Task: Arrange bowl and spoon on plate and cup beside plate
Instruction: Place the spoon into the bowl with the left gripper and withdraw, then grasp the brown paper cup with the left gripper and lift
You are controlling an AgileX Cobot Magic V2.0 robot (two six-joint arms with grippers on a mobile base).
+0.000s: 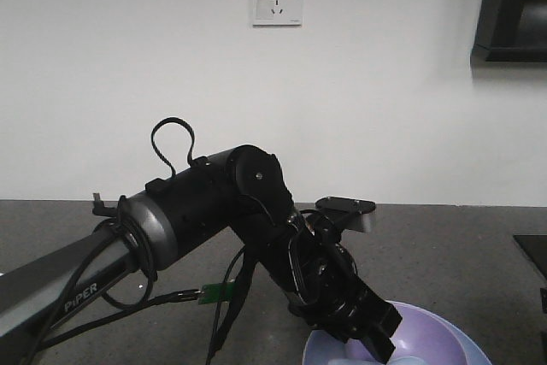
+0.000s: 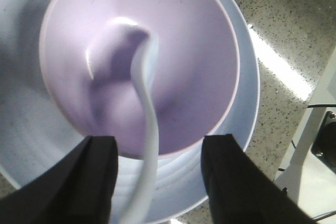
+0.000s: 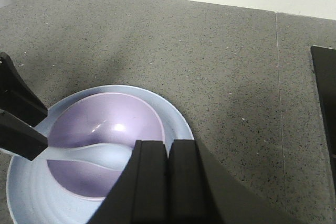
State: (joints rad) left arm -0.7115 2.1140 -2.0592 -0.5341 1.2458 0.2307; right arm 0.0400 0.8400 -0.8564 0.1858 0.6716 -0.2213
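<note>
The lavender bowl (image 2: 173, 51) sits inside the pale blue plate (image 2: 247, 93). The pale blue spoon (image 2: 144, 87) lies in the bowl, scoop at the bottom, handle rising over the rim. My left gripper (image 2: 160, 140) is open just above the plate's edge. The handle passes between its fingers, nearer the left one, and neither finger touches it. In the right wrist view, the bowl (image 3: 105, 119) and plate (image 3: 173, 124) lie just ahead of my right gripper (image 3: 168, 148), which is shut with nothing in it. The left gripper (image 3: 46, 128) comes in there from the left. The cup is out of view.
The plate rests on a grey speckled counter (image 3: 226, 61). A dark panel (image 3: 325, 108) lies at the counter's right edge. A white frame with cables (image 2: 315, 161) stands to the right of the plate. A white wall (image 1: 273, 83) rises behind the counter.
</note>
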